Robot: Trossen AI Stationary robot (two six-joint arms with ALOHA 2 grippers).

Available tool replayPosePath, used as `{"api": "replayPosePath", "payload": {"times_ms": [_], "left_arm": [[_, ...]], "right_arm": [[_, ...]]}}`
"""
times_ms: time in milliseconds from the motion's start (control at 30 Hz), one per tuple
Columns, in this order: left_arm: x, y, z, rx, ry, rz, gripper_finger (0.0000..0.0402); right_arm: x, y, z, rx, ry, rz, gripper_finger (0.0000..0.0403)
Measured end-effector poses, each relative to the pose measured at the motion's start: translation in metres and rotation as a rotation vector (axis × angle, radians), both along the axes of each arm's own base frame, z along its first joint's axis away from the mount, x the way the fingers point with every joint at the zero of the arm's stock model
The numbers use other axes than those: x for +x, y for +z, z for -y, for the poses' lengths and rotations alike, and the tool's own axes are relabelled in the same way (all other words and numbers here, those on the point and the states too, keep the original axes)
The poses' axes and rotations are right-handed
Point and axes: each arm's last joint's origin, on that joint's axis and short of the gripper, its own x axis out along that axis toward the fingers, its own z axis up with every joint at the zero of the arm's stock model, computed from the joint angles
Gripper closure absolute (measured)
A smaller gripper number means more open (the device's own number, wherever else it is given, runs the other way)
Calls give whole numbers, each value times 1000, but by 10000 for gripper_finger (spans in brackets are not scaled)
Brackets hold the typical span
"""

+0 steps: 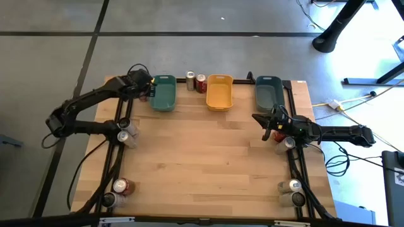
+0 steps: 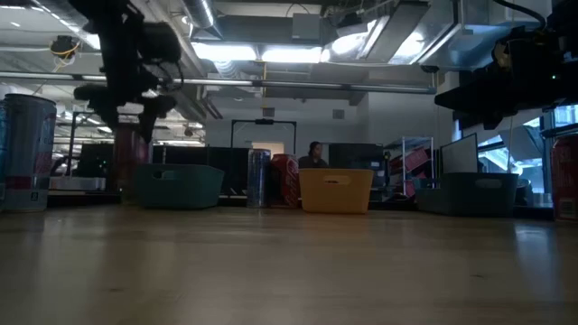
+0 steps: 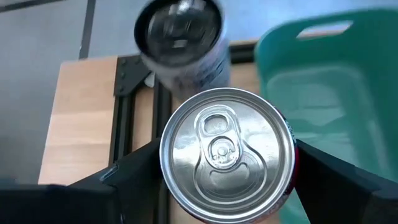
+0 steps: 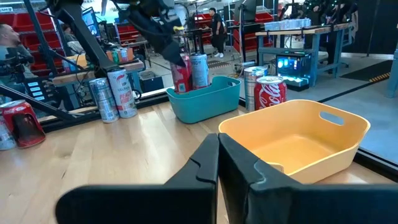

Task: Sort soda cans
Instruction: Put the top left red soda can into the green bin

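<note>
The left claw [image 3: 227, 180] is clamping a red soda can [image 3: 227, 154] between its two dark fingers, right beside the teal tray [image 1: 164, 93] at the desk's [image 1: 208, 164] far left corner. The can's a smooth metal cylinder with a shiny silver top and a pull tab, sitting upright dead centre in the grip. A silver can [image 3: 183, 40] is standing just past it, away from the claw. The teal tray is a glossy plastic rectangle with a handle slot. The right claw [image 4: 219, 163] is hovering with its fingers pressed together, holding nothing, just this side of the grey-blue tray [image 1: 268, 91].
</note>
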Motion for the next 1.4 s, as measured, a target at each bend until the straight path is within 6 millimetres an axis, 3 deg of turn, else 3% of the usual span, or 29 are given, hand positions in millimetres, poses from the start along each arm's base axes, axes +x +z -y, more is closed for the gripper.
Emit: {"api": "replayPosePath", "payload": {"times_ms": [300, 500, 1033, 1400], "left_arm": [[15, 44, 4, 117, -89, 103, 99], [29, 51, 0, 202, -133, 185, 99], [51, 10, -42, 119, -106, 46, 98], [65, -16, -56, 65, -109, 10, 98]], "right_arm": [[0, 0, 0, 2, 0, 1, 393], [0, 0, 0, 2, 0, 1, 393], [0, 0, 0, 2, 0, 0, 393], [0, 1, 0, 32, 2, 27, 393]]}}
